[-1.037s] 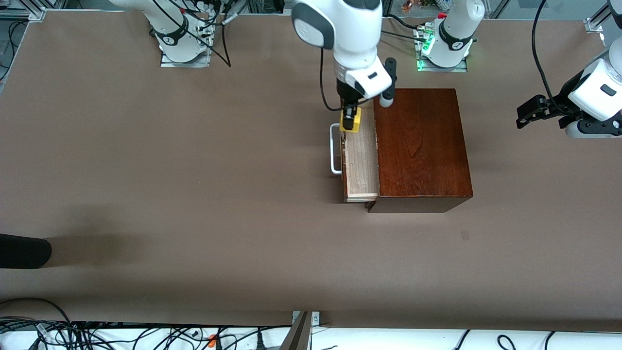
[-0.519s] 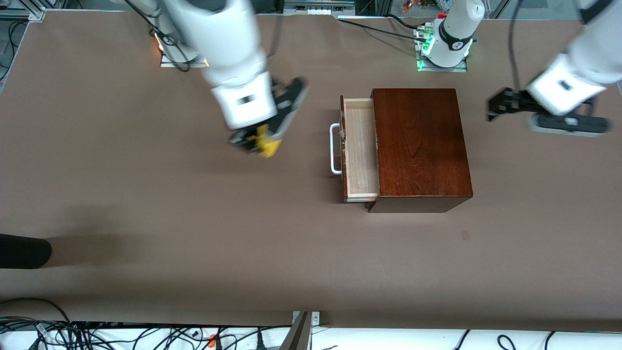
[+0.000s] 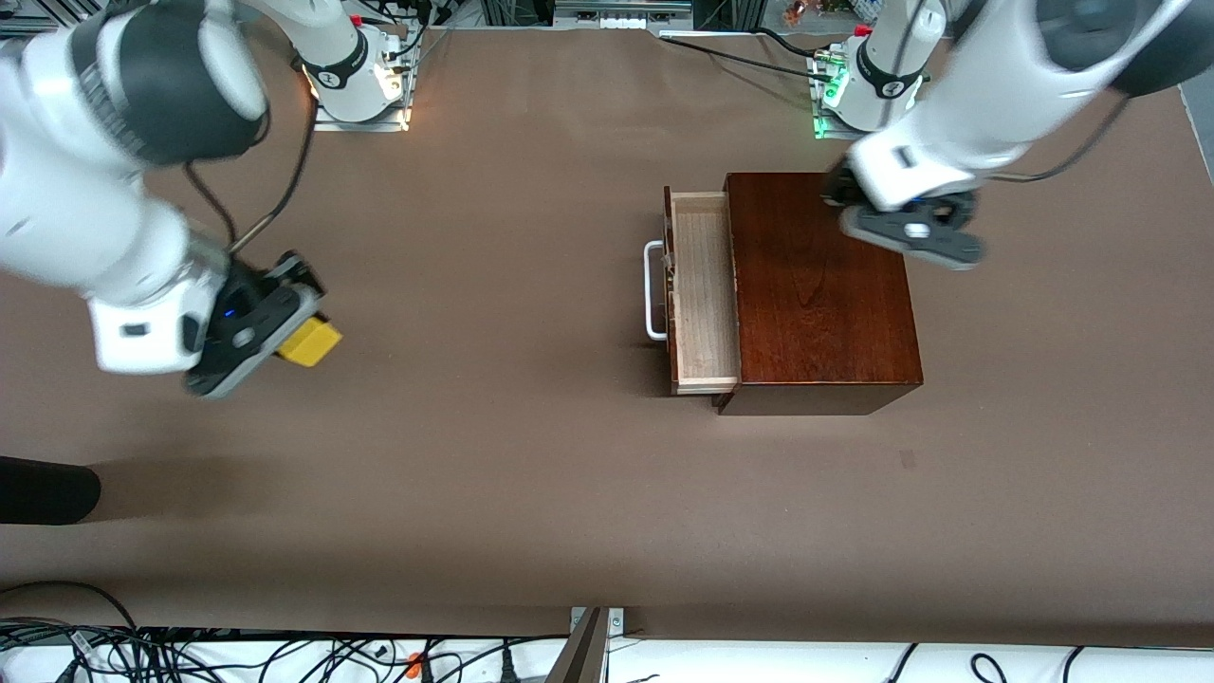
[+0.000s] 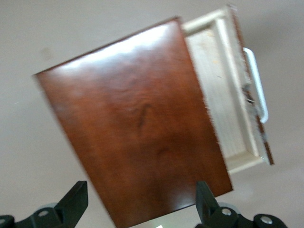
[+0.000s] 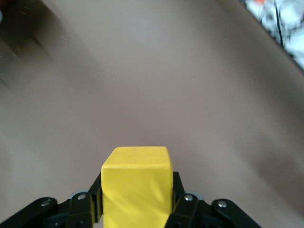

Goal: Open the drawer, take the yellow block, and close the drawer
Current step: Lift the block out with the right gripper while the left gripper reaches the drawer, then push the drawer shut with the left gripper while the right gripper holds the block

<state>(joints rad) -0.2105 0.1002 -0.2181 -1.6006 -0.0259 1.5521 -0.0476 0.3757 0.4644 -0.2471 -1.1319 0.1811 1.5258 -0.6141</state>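
The drawer (image 3: 704, 289) of the dark reddish-brown box (image 3: 820, 304) stands pulled out, its pale inside empty, its white loop handle (image 3: 652, 289) toward the right arm's end. My right gripper (image 3: 296, 332) is shut on the yellow block (image 3: 309, 341) and holds it over bare table, well away from the box. In the right wrist view the block (image 5: 137, 183) sits between the fingers of the gripper (image 5: 137, 202). My left gripper (image 3: 906, 232) is open and empty over the box top; its wrist view shows the gripper (image 4: 141, 209), the box top (image 4: 137, 128) and the drawer (image 4: 223, 95).
A dark rounded object (image 3: 47, 489) lies at the table's edge at the right arm's end, nearer the front camera. Cables (image 3: 190, 655) run below the table's near edge. The arm bases (image 3: 356, 76) stand along the far edge.
My right gripper lifted the yellow block out of the drawer and carried it toward the right arm's end of the table. My left gripper swung in to over the box top.
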